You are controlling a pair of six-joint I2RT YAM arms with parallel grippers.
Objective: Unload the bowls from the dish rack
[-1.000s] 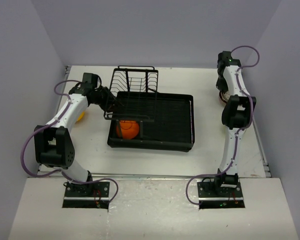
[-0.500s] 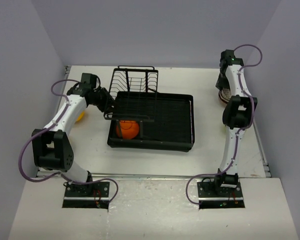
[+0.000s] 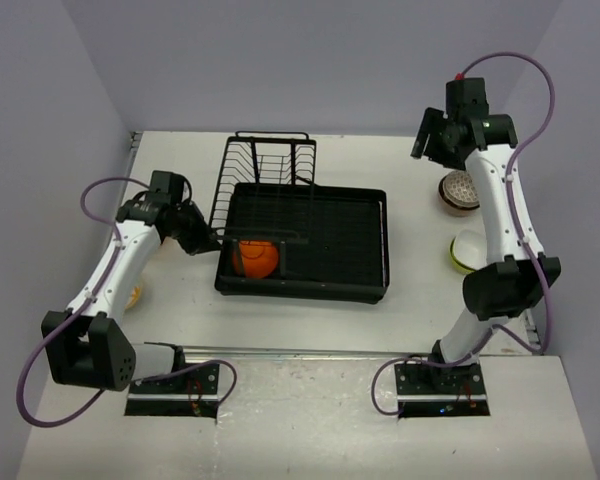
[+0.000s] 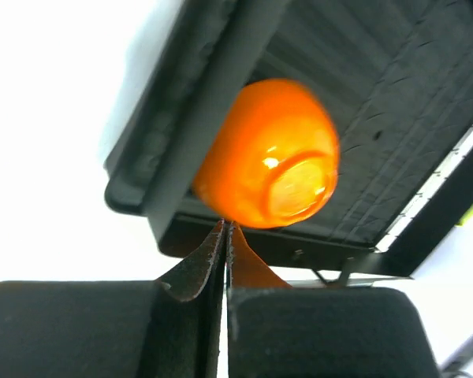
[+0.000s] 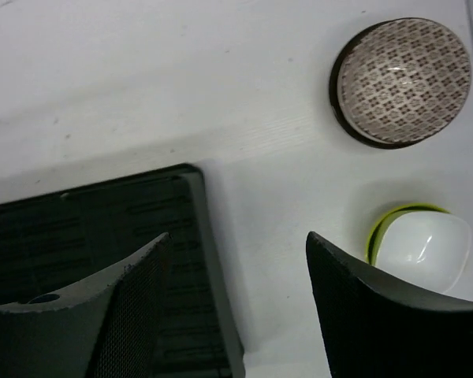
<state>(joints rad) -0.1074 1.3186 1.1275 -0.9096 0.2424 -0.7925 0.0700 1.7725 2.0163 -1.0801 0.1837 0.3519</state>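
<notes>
Our left arm sits pulled back a little from before, our right one raised. Our left pincer [image 4: 225, 236] is pressed shut and empty, the orange bowl [image 4: 272, 153] just ahead in the dish rack [image 4: 378, 118]. Our right pincer [image 5: 236, 240] gapes wide, gripping nothing; patterned bowl [image 5: 402, 79] and white bowl [image 5: 422, 248] rest beyond it on the surface [image 5: 142, 79].

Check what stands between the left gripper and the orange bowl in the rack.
The dish rack's raised left wall does: it crosses in front of the orange bowl in the left wrist view, with the shut left gripper outside it. Nothing else visible stands between them.
</notes>
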